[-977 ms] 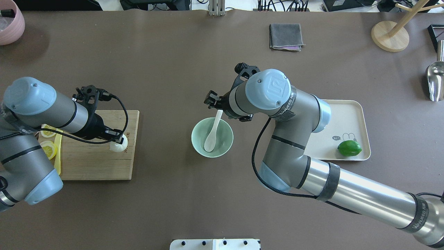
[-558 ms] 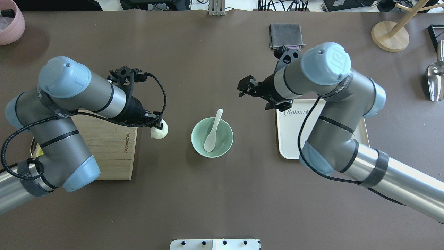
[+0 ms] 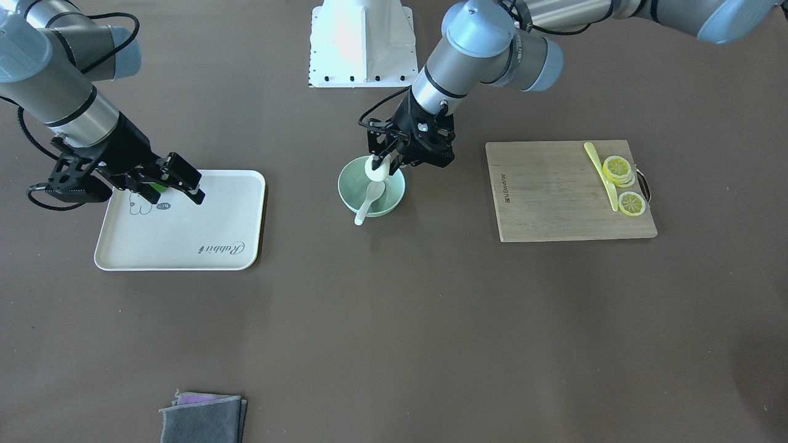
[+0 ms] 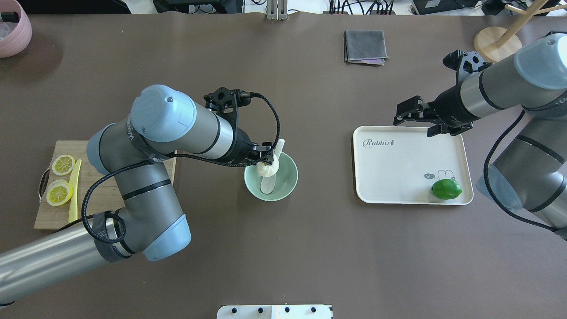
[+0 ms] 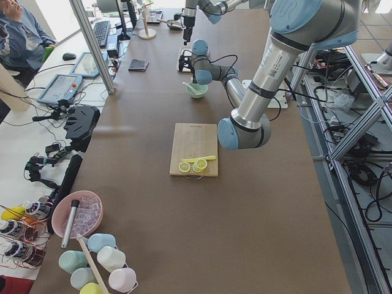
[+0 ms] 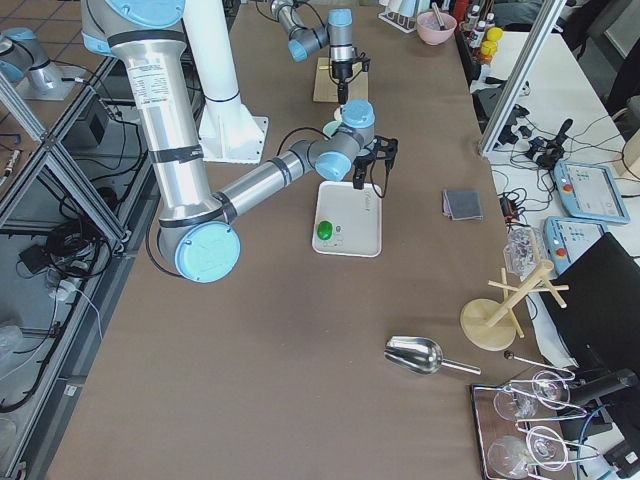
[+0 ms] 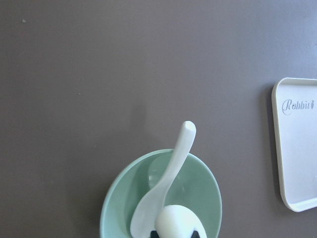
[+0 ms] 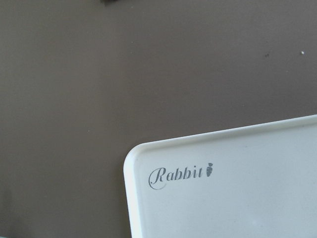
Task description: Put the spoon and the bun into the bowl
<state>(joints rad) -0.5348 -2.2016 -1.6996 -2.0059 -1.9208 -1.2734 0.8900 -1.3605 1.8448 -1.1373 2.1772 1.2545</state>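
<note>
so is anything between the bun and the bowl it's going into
Only the spoon. The left end effector holds the bun over the bowl, and the spoon's scoop lies in the bowl right beneath the bun, its handle leaning over the rim. Nothing else visible is in the way.

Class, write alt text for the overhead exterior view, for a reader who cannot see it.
The left end effector holds the bun over the bowl, where the spoon already lies with its handle sticking past the rim. The right end effector hangs open and empty by the far edge of a white tray holding a lime.
</note>
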